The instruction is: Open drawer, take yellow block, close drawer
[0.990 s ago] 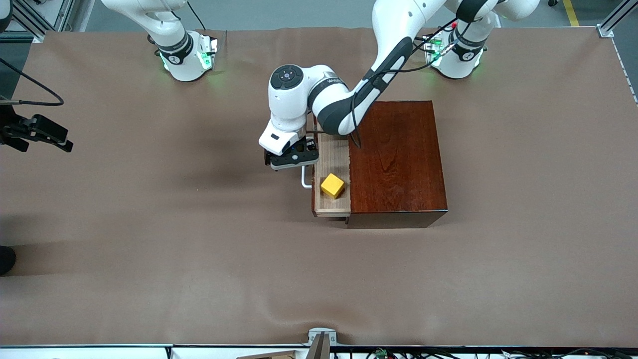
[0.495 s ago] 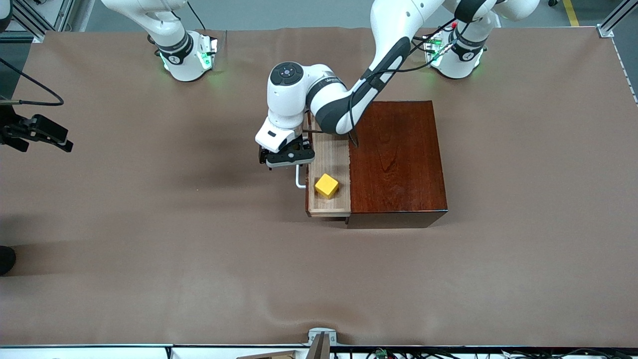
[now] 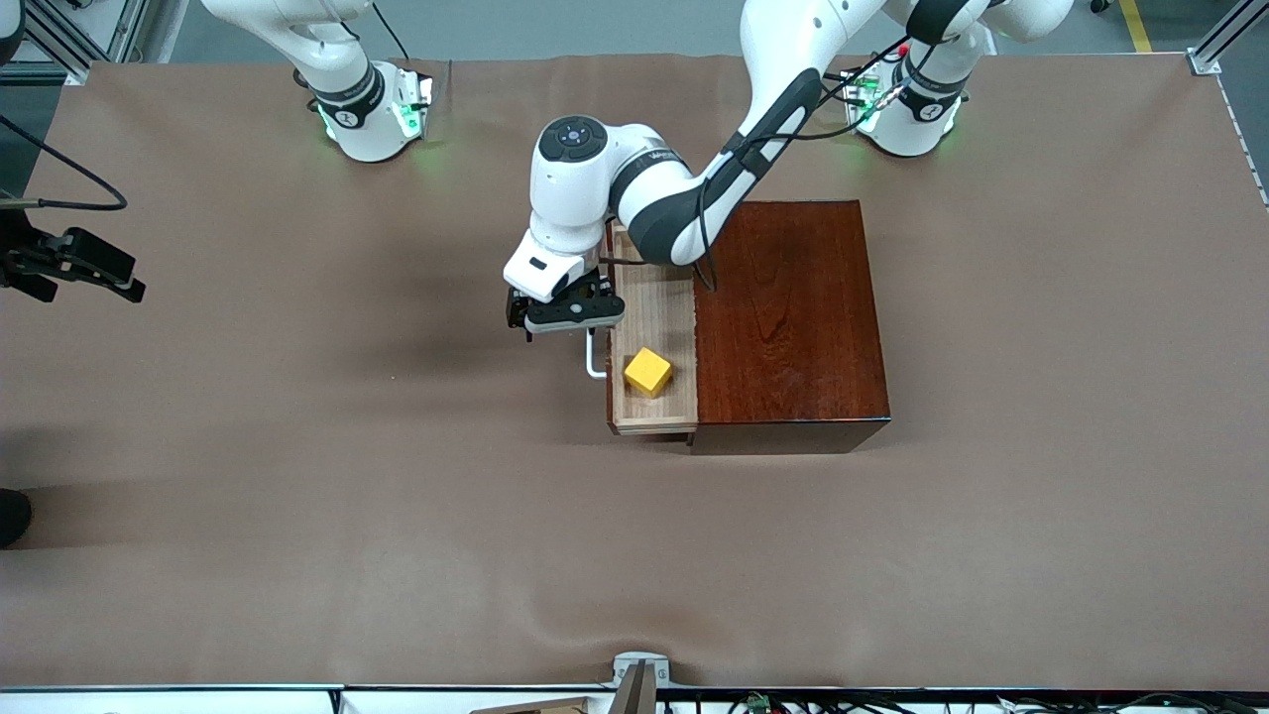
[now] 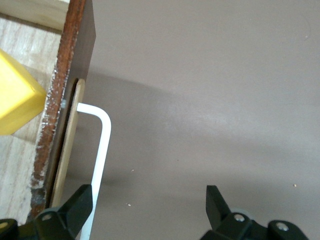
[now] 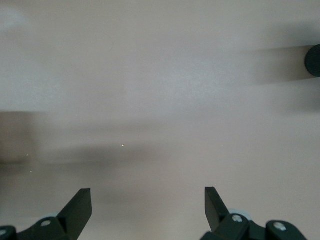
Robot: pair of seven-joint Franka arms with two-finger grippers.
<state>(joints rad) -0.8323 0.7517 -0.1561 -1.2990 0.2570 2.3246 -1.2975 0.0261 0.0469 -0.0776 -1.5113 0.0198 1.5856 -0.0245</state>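
One small bright yellow cube (image 3: 647, 373) sits in the pulled-out pale-wood drawer (image 3: 654, 307) of a glossy reddish-brown wooden box (image 3: 788, 317). At the drawer's nine o'clock, the left gripper (image 3: 565, 315) hangs with fingers spread beside the white U-shaped bar handle (image 4: 100, 150). Right gripper (image 5: 147, 210) waits over the brown table cover (image 3: 297, 446), fingers spread.

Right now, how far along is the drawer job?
Done: the drawer is pulled out of the wooden box, the yellow block lying exposed in it. In hand: the left gripper, fingers open, sits at the white handle, one finger against the bar. The right gripper waits open above bare table. Left: take the block, close the drawer.
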